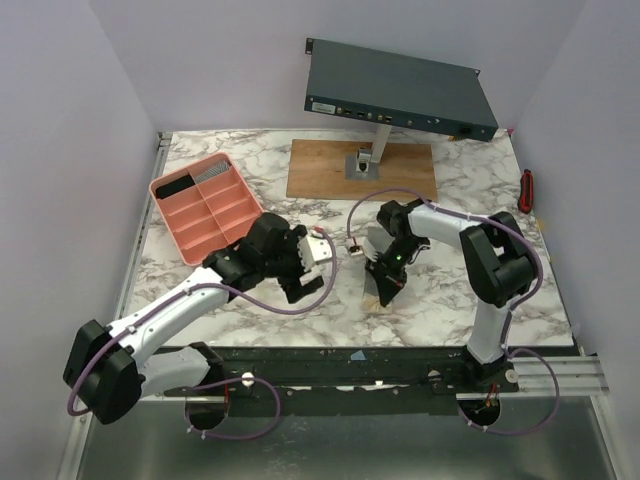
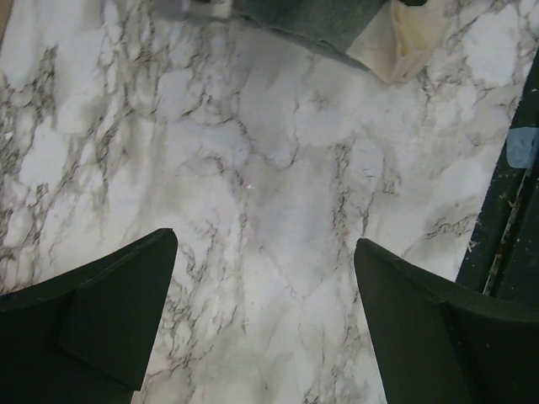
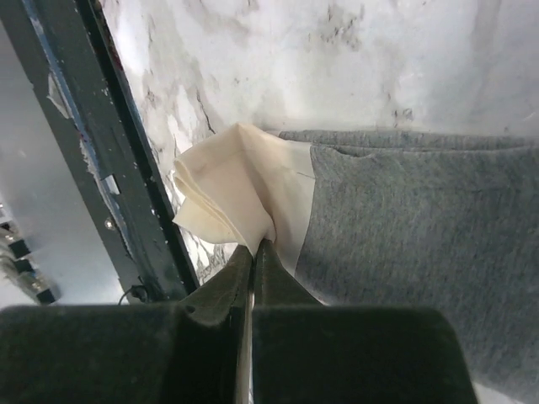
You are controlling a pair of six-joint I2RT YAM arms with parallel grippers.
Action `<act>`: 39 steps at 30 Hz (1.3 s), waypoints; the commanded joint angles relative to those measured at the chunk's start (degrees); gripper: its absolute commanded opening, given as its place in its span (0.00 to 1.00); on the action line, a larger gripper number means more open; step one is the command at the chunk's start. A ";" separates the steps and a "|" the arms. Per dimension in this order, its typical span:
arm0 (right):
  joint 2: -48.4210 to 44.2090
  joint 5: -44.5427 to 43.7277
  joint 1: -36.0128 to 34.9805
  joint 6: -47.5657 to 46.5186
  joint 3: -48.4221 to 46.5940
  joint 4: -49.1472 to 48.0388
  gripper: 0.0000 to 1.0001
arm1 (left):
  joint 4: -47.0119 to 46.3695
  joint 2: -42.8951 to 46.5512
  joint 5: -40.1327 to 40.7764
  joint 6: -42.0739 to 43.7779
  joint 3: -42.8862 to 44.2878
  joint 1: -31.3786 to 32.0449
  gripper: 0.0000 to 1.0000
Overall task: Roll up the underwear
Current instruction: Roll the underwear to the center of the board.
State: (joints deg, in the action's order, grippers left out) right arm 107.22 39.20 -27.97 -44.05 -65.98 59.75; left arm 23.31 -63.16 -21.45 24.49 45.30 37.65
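Observation:
The underwear (image 3: pixel 404 210) is grey with a cream waistband (image 3: pixel 244 185). It lies near the table's front edge. My right gripper (image 3: pixel 253 252) is shut on a bunched fold of the cream waistband. In the top view the right gripper (image 1: pixel 386 277) sits over the underwear (image 1: pixel 372 250) at the table's middle. My left gripper (image 1: pixel 312 265) is just left of it, open and empty. In the left wrist view the left gripper (image 2: pixel 263 242) hovers over bare marble, with the underwear (image 2: pixel 312 21) and its cream waistband (image 2: pixel 404 42) at the top edge, apart from the fingers.
A pink divided tray (image 1: pixel 205 205) stands at the back left. A wooden board (image 1: pixel 320 168) with a stand holds a dark flat device (image 1: pixel 400 95) at the back. A red tool (image 1: pixel 526 190) lies at the right edge. The table's dark front rail (image 3: pixel 126 194) is close to the waistband.

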 commanded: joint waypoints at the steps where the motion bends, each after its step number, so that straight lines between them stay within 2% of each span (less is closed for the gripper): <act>1: 4.83 4.93 1.07 -4.23 -5.13 6.34 0.01 | -3.00 -4.18 0.48 1.29 2.20 6.26 0.95; 4: 7.77 5.31 1.51 -5.38 -7.82 8.40 0.02 | -4.83 -6.91 1.33 1.56 2.67 10.86 0.99; 13: 12.35 5.14 2.55 -7.23 -10.66 10.88 0.04 | -9.31 -17.65 3.80 -0.02 7.25 19.73 0.99; 22: 13.51 5.58 3.01 -7.11 -11.02 10.15 0.05 | -13.67 -27.03 3.33 -2.63 11.13 21.36 0.99; 39: 14.58 4.96 3.17 -6.58 -11.27 9.07 0.05 | -16.05 -35.22 1.72 -7.89 14.50 21.77 0.99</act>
State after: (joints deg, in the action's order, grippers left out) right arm 120.20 43.53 -25.36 -49.93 -75.92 69.12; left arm 9.32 -96.25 -18.11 18.72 58.65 59.00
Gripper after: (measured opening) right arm 0.054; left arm 0.987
